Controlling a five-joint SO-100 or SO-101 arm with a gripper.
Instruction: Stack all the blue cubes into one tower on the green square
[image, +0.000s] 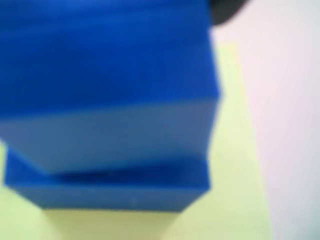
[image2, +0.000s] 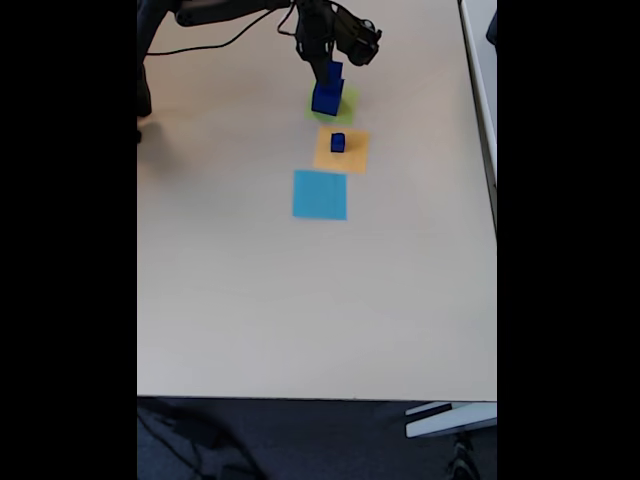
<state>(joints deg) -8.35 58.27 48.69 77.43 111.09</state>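
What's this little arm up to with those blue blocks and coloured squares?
The arm is building a tower of blue cubes on the green square at the far end of the table. Its gripper is right at the top of the pile. The wrist view shows one blue cube sitting on a wider one, slightly off square. I cannot tell whether the gripper is open or shut. A smaller blue cube waits on the orange square, and the light-blue square is bare.
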